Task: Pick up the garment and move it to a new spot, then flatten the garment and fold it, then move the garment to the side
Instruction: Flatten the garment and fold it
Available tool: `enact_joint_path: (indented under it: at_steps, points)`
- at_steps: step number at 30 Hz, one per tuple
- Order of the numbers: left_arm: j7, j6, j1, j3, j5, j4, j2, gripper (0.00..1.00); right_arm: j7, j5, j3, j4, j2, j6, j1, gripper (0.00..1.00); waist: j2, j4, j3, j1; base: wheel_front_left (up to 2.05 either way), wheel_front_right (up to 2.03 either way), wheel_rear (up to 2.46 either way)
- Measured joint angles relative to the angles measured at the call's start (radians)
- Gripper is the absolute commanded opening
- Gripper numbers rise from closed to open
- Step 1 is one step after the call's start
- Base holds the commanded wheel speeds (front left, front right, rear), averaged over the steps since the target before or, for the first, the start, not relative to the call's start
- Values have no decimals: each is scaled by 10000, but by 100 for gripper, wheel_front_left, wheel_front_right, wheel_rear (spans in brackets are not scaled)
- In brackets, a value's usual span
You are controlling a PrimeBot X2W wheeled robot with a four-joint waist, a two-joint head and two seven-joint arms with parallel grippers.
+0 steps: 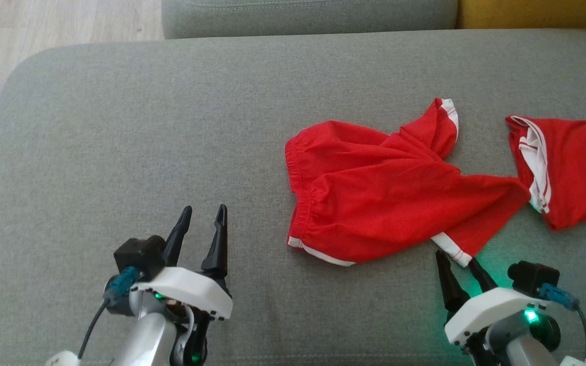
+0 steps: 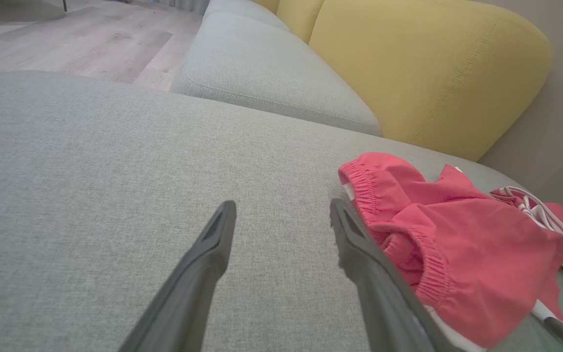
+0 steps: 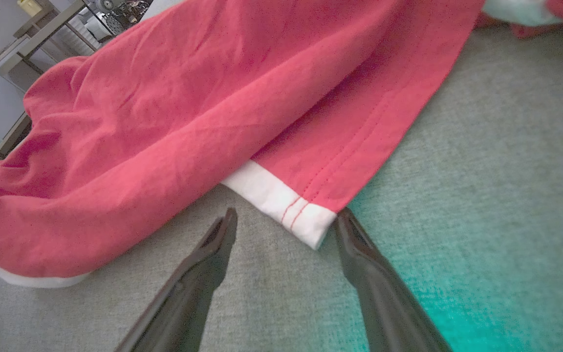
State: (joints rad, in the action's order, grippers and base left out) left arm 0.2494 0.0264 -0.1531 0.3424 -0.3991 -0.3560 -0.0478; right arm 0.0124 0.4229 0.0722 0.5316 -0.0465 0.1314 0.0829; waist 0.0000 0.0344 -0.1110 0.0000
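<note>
Left claw (image 1: 204,209), right claw (image 1: 456,256): both spread wide, empty. Two garments: red shorts (image 1: 374,203), second red garment (image 1: 573,168).

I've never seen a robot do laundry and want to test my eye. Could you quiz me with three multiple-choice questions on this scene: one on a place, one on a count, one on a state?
1. Where on the red shorts are the fingertips of the right gripper?
A) at the white-hemmed leg corner
B) at the elastic waistband
C) nowhere near them, mid-cushion

2. How many red garments lie on the grey cushion?
A) one
B) two
C) three

3. The left gripper is:
A) open, holding nothing
B) shut on the shorts
C) shut on nothing

Answers:
1 A: in the right wrist view its fingertips flank that hem corner.
2 B: the shorts, plus a second red garment at the right edge of the head view.
3 A: its fingers stand apart above bare cushion.
</note>
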Motion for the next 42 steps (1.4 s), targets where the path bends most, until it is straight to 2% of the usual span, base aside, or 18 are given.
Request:
enact_joint_path:
  at_steps: [7, 8, 9, 10, 21, 24, 29, 37, 42]
  points:
    - [0, 0, 0, 31, -13, -2, 0, 100, 144, 113, 67, 245, -2, 0, 170, 100, 0, 2, -26, 0, 0, 0, 0]
    - [0, 0, 0, 33, -13, -2, 0, 100, 148, 113, 82, 278, -4, 2, 196, 71, 0, 2, -30, 0, 0, 0, 0]
    - [0, 0, 0, 38, -13, -2, 0, 100, 150, 115, 105, 318, -4, 0, 232, 17, 0, 2, -35, 0, 0, 0, 0]
    - [0, 0, 0, 40, -13, -2, 0, 100, 150, 113, 125, 349, -4, 2, 287, 0, 0, 1, -44, 0, 0, 0, 0]
    - [0, 2, -3, 29, -13, -2, 0, 100, 128, -554, -54, 418, -153, 2, 249, 0, 0, -130, 97, 0, 0, 0, 0]
    - [0, 0, -2, 48, -13, 0, 0, 100, 29, -1039, -259, 65, -644, 2, 114, 0, 0, -259, 194, 0, 0, 0, 0]
    - [0, -107, 3, 314, -96, -8, 0, 100, -224, -1647, -742, -320, -1028, 0, -223, 0, 0, -416, 293, 0, 0, 0, 0]
    - [0, -959, 1, 1177, -316, -606, -4, 100, -838, -2059, -1402, -848, -1137, 0, -358, 0, 0, -623, 359, 0, 0, 0, 0]
    - [-13, -1392, -13, 2069, -96, -1083, -196, 100, -1068, -2251, -1595, -874, -1120, 0, -359, 0, 0, -682, 335, 0, 0, 0, 0]
